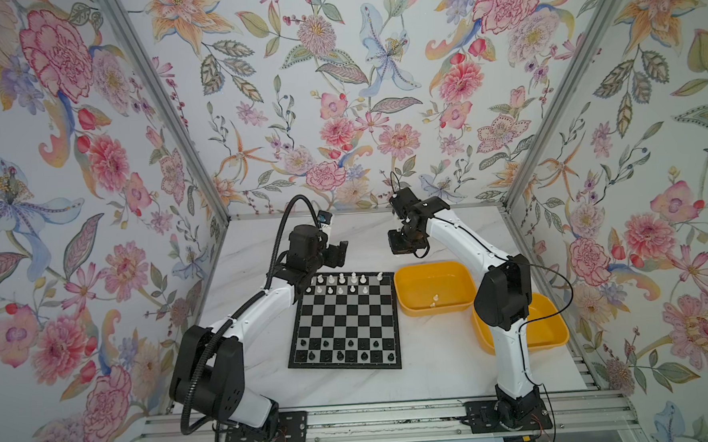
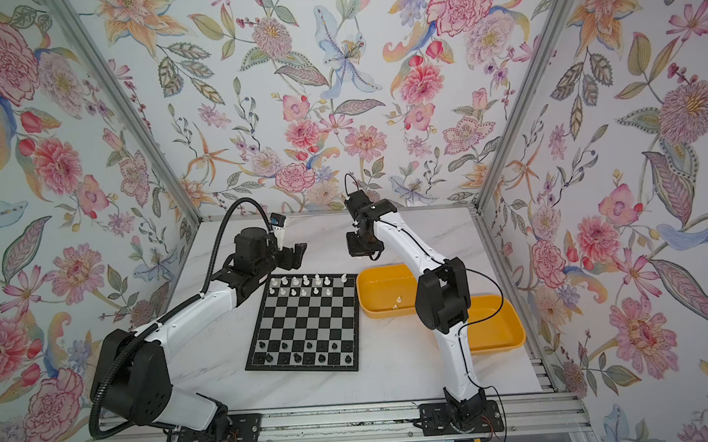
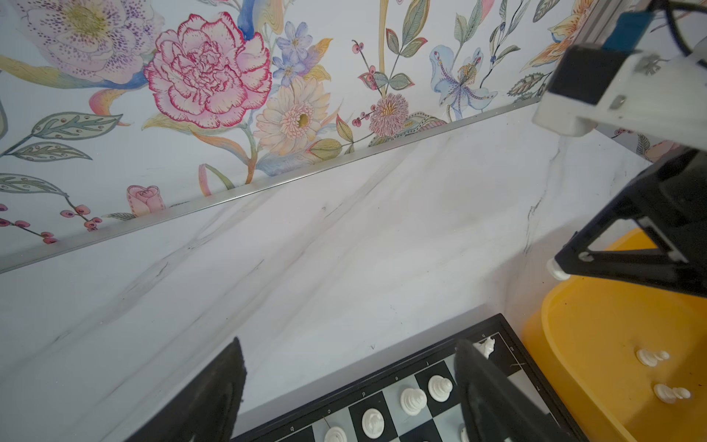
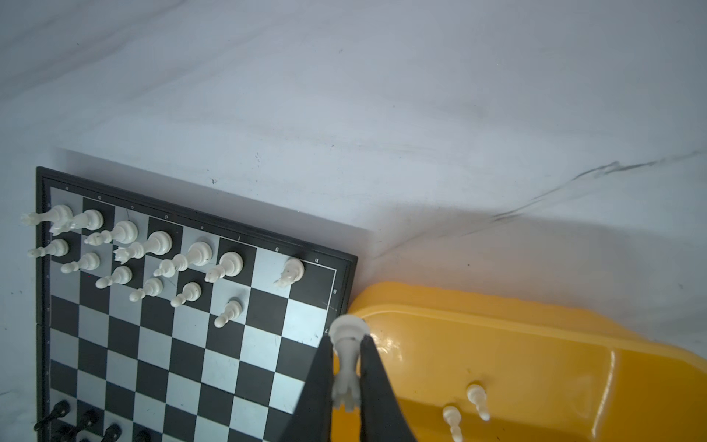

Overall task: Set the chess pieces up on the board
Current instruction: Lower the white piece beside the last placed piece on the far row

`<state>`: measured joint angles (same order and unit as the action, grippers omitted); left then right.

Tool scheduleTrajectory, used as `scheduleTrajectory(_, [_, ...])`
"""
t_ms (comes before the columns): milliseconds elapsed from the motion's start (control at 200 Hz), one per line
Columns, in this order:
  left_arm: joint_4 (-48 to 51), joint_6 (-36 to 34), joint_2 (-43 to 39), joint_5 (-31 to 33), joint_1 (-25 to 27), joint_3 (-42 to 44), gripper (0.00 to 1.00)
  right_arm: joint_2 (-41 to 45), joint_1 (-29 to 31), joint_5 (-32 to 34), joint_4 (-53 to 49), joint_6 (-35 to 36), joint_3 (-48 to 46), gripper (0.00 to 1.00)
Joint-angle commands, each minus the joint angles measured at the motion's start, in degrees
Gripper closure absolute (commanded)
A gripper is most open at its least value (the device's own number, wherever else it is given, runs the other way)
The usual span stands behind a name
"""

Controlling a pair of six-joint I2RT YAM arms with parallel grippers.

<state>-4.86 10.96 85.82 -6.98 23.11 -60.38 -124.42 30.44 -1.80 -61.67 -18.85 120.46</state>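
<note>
Right gripper clenches a white piece (its base past the fingertips); below it lies the yellow tub, beside it the board; left gripper stands released.

2 top views: high, front, looking down | 2 wrist views: close, sharing board far edge

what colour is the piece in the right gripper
White piece, held by the right gripper; clearest in the right wrist view.

The board lies on the tabletop, white chess pieces on its far rows, black chess pieces nearest, a yellow tub just beside it.
</note>
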Motion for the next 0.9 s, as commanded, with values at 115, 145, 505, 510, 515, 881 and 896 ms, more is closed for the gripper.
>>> scheduleTrajectory(115, [-1.1,0.7,-3.5,0.9,-2.1,2.9,0.13,-4.7,2.0,-2.0,-2.8,0.5,2.8,0.87])
scheduleTrajectory(145, [-1.1,0.7,-3.7,0.9,-2.2,3.1,0.13,-5.1,2.1,-2.2,-2.7,0.5,3.0,0.87])
scheduleTrajectory(505, [-0.6,0.7,-4.6,0.8,-3.1,3.9,0.13,-7.5,2.9,-2.9,-2.8,1.3,1.0,0.87])
scheduleTrajectory(510, [-0.6,0.7,-4.6,0.8,-3.0,3.9,0.13,-7.5,2.9,-2.9,-2.8,1.3,1.1,0.87])
scheduleTrajectory(515, [-0.6,0.7,-4.6,0.8,-3.0,3.9,0.13,-7.6,2.9,-2.8,-2.8,1.3,1.1,0.87])
scheduleTrajectory(881, [-1.1,1.3,-4.2,0.7,-3.3,3.9,0.13,-9.9,2.9,-2.9,-2.8,2.1,0.6,0.87])
scheduleTrajectory(896, [-1.1,1.3,-4.3,0.7,-3.4,3.9,0.13,-9.9,2.9,-3.0,-2.8,2.1,0.6,0.87])
